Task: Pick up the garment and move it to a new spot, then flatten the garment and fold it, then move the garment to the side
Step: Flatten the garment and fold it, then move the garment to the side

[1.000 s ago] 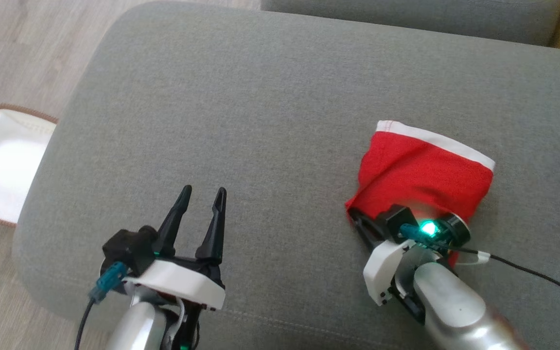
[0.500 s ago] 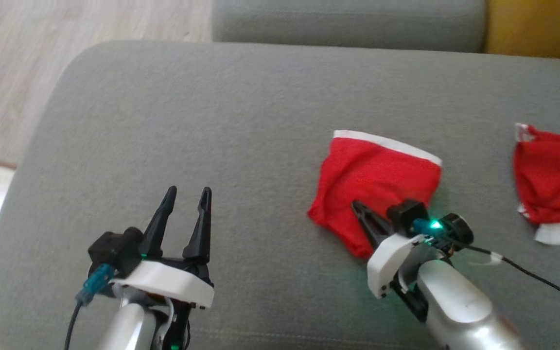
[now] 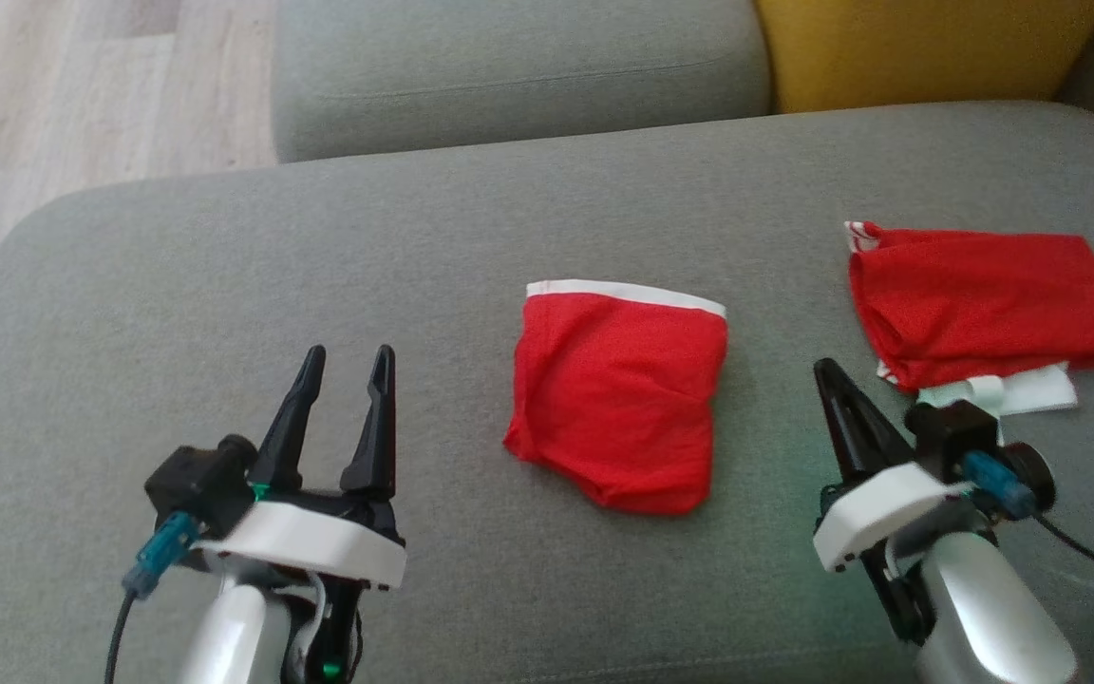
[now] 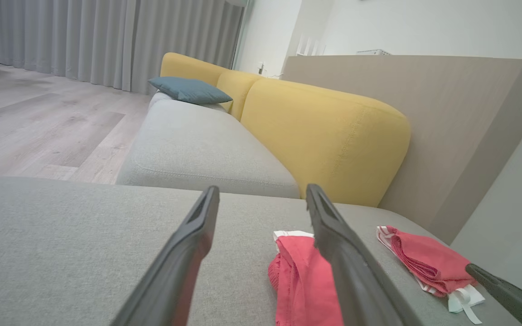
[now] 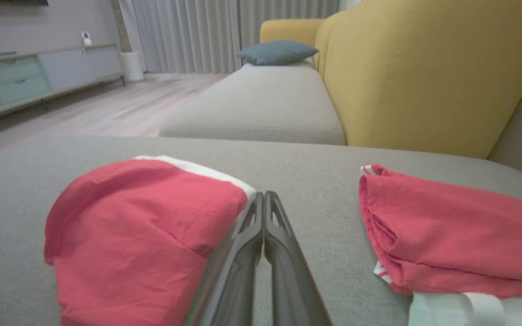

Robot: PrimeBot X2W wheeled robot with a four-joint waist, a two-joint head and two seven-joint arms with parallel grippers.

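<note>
Overhead, left hand (image 3: 349,353) spread; wrist-close, right hand (image 5: 264,194) pressed together beside garment (image 5: 143,226).

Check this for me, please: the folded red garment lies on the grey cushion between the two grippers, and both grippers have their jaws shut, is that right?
Not quite. The left gripper has its jaws open with nothing between them, as the head view shows. The rest holds: the folded red garment lies on the grey cushion between the two grippers, and the right gripper has its jaws shut.
</note>
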